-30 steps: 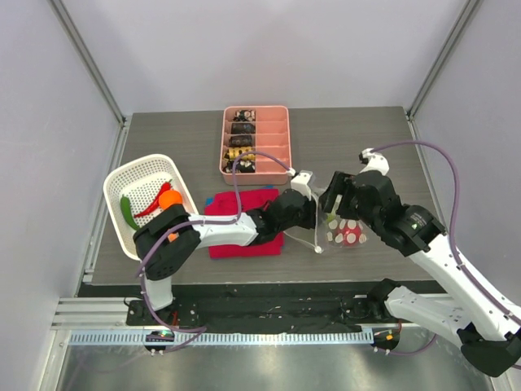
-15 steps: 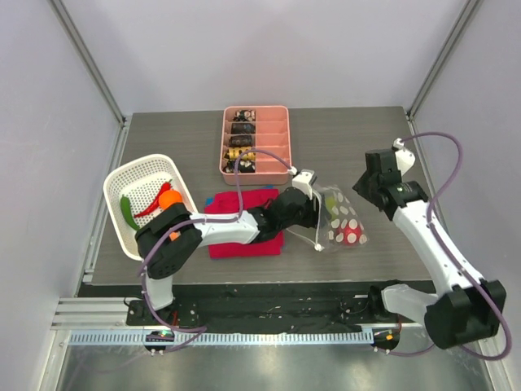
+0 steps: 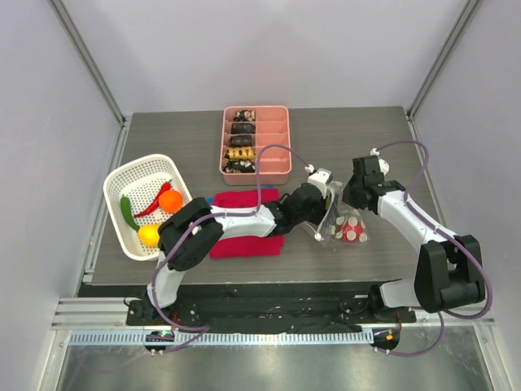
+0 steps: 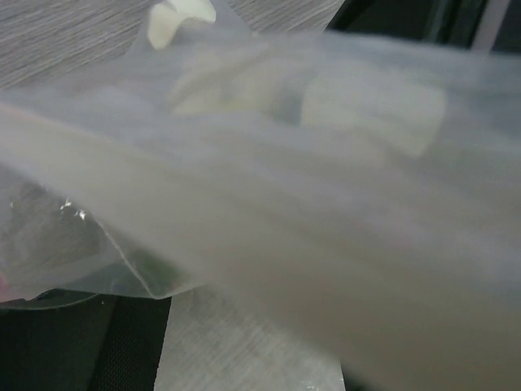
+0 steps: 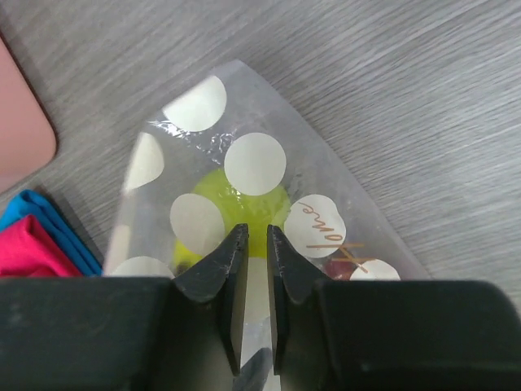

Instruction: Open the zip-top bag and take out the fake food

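- One white dot [image 5: 314,226] on the bag [image 5: 255,163] carries the word "Home" in thin gold script. The other dots you can see are plain.
- The left wrist view is filled with blurred film held very close, and nothing there can be read.
- The bag lies on the bench [image 3: 383,138], right of centre and just right of the red cloth [image 3: 244,244], between the ends of your two arms.
- Of the fake food, a yellow-green fruit [image 5: 236,204] and a red piece [image 5: 352,259] sit side by side inside the bag.
- Your right jaws stand over the bag, drawn almost together with only a thin slit between them. A pale strip shows in that slit, but you cannot tell whether film is pinched there.
- Your left jaws are at the bag's left side in the top view. They are well open.
- The white basket [image 3: 122,175] at the bench's left edge holds a chili [image 3: 153,204], a green pod [image 3: 128,212], an orange [image 3: 170,200] and a yellow fruit [image 3: 149,235].
- The pink tray [image 3: 289,138] sits at back centre, apart from the bag.
- Bare bench shows behind the bag and to its right, as far as the right edge.
- A narrower strip of bench runs from the bag to the near edge.
- The left side is tighter: the cloth's blue layer [image 5: 32,216] lies near the bag's corner.
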`<action>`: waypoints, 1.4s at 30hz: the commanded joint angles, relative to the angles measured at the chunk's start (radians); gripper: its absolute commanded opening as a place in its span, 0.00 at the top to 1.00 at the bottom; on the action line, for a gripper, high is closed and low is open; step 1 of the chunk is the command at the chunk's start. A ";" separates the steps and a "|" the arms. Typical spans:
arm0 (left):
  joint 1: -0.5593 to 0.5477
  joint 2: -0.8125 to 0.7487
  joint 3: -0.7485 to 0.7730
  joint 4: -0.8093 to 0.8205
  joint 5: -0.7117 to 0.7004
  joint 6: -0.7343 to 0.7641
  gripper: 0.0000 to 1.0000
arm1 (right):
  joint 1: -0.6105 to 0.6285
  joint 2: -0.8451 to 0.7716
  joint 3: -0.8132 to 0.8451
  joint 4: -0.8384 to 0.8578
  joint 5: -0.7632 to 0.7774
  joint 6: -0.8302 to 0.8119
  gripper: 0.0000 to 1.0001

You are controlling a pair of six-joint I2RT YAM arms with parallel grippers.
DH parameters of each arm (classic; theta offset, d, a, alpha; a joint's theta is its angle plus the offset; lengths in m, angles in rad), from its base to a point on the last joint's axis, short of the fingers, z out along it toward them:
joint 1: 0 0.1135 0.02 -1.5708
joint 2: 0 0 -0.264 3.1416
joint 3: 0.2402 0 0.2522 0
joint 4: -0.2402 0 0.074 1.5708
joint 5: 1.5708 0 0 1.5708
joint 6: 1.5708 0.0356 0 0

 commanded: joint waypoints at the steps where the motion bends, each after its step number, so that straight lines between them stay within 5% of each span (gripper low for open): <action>1: 0.005 0.050 0.090 -0.035 -0.049 0.095 0.29 | -0.008 0.035 -0.022 0.080 -0.063 -0.028 0.79; 11: 0.026 0.129 0.156 -0.048 -0.061 0.135 0.29 | -0.017 0.046 -0.081 0.106 -0.208 -0.012 0.96; 19: 0.040 0.193 0.216 -0.050 0.009 0.129 0.29 | -0.022 -0.008 -0.133 0.097 -0.279 -0.002 0.99; 22: 0.042 0.218 0.234 -0.055 0.031 0.120 0.39 | -0.028 -0.029 -0.130 0.087 -0.249 -0.013 0.99; 31: 0.046 0.097 0.165 -0.122 0.025 0.114 0.94 | -0.054 -0.049 -0.113 0.044 -0.076 -0.041 0.99; 42: 0.046 -0.111 -0.003 -0.156 0.114 0.069 1.00 | -0.062 -0.059 -0.073 0.017 -0.004 -0.082 0.99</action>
